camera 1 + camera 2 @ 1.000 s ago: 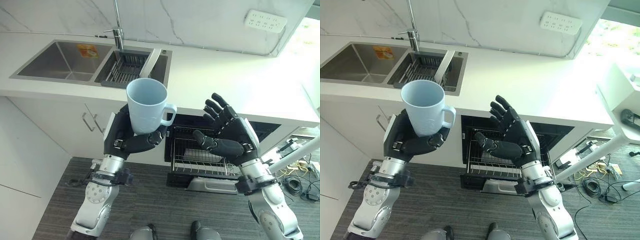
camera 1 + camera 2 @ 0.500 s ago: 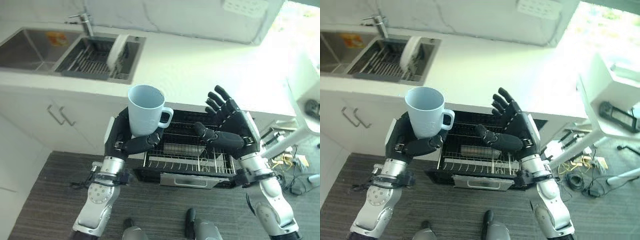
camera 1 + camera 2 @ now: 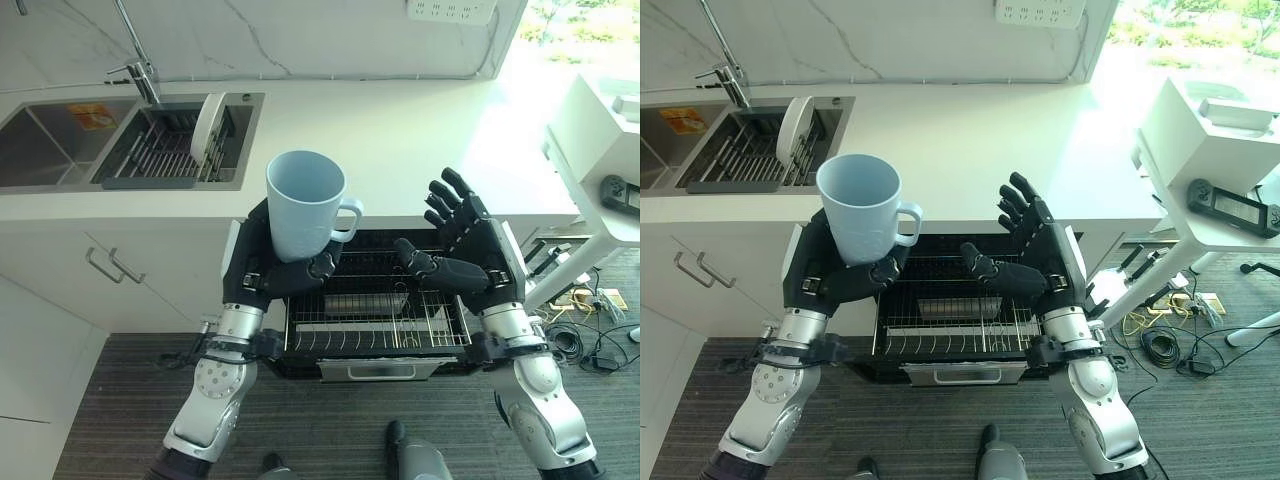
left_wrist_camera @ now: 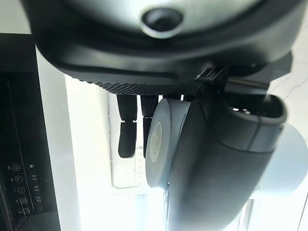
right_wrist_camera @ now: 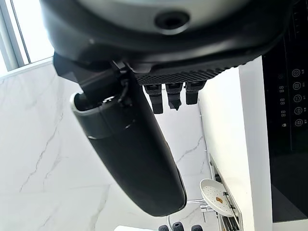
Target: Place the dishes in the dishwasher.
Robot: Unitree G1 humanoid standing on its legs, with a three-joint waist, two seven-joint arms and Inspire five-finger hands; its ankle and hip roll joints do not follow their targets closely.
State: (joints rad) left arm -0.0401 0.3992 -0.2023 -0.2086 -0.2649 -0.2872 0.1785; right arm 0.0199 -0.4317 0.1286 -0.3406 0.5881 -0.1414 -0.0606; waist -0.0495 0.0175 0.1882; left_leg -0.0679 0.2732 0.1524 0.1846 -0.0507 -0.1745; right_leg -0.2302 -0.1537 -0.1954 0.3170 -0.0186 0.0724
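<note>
white marble-look wall backs a pale worktop [image 3: 400,120], with a steel sink [image 3: 60,150] set in at 10 o'clock and a faucet [image 3: 135,60] behind it. one white plate [image 3: 207,122] stands on edge in the dark drying rack [image 3: 160,155] in the sink's right basin. below the worktop edge, at 6 o'clock, the dishwasher [image 3: 375,300] is open with its wire rack [image 3: 375,325] pulled out (a small metal tray lies in it). the left hand [image 3: 275,270] is clamped round the base of a pale blue mug [image 3: 305,205], held upright above the rack's left end, handle pointing toward 3 o'clock. the right hand [image 3: 460,255] hangs over the rack's right end, fingers spread apart and holding nothing, near the mug but not touching it.
</note>
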